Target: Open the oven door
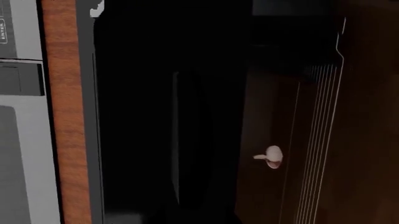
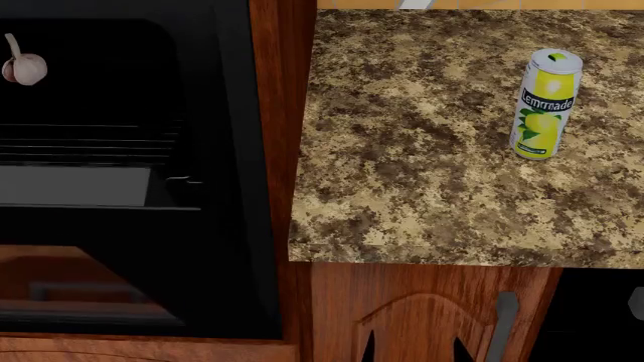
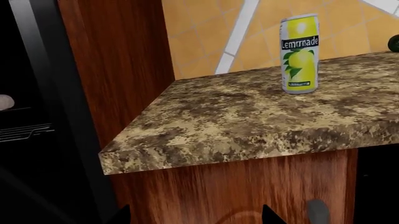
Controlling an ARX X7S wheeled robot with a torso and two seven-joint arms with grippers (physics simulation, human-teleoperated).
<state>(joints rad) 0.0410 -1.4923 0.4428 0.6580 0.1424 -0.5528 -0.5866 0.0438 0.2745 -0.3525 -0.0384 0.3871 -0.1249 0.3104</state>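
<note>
The oven door [image 2: 216, 294], a large black-framed panel with a dark brown-tinted glass window, hangs dropped open at the lower left of the head view. Its glass faces up and mirrors reddish wood. I cannot see its handle. Above it the dark oven cavity [image 2: 101, 83] stands exposed, with a thin wire rack [image 2: 90, 143] running across it. 1 pale garlic bulb [image 2: 24, 68] sits deep inside, near the cavity's far left. The left wrist view shows the same bulb beside the rack wires, with most else there lost in blackness.

A reddish wooden upright [image 2: 286, 113] separates the oven from the speckled brown granite countertop [image 2: 403, 188]. On that counter, well apart from the oven, 1 yellow lemonade can [image 2: 545, 103] stands upright. Below the counter is a reddish wooden cabinet door [image 2: 423, 309] with a slim grey handle [image 2: 501, 324].

In the right wrist view the right pincer [image 3: 194, 215] shows only as 2 dark fingertips [image 3: 269, 213] at the frame edge. They are spread wide with nothing between them, in front of the cabinet door. The left pincer cannot be made out in any view, so I cannot tell its state.
</note>
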